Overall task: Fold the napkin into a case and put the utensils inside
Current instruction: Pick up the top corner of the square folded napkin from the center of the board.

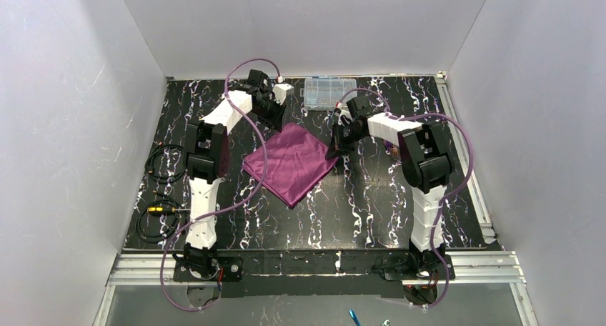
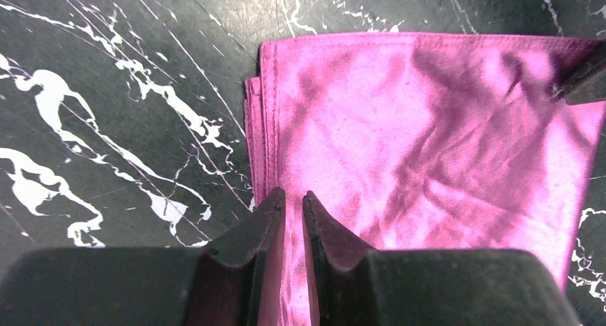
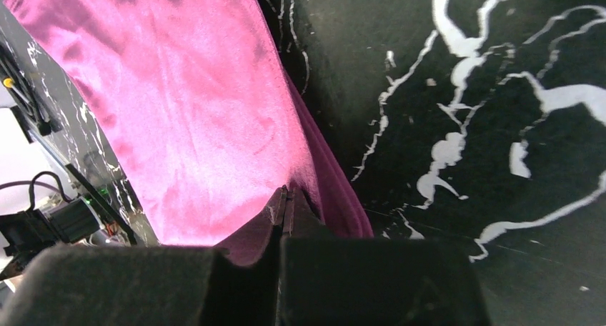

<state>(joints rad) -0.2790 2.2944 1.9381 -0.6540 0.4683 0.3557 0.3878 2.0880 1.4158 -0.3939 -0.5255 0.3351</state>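
Observation:
The plum-purple napkin lies folded on the black marbled table as a diamond, one corner toward each arm. Stacked layers show along its left edge in the left wrist view. My left gripper is at the far corner. Its jaws stand a narrow slit apart, with cloth filling the slit. My right gripper is at the right corner, its tips pressed together on a raised bit of the napkin's top layer. The utensils are out of view.
A clear plastic compartment box stands at the back of the table between the two arms. Black cable coils lie at the left edge. White walls close in the table on three sides.

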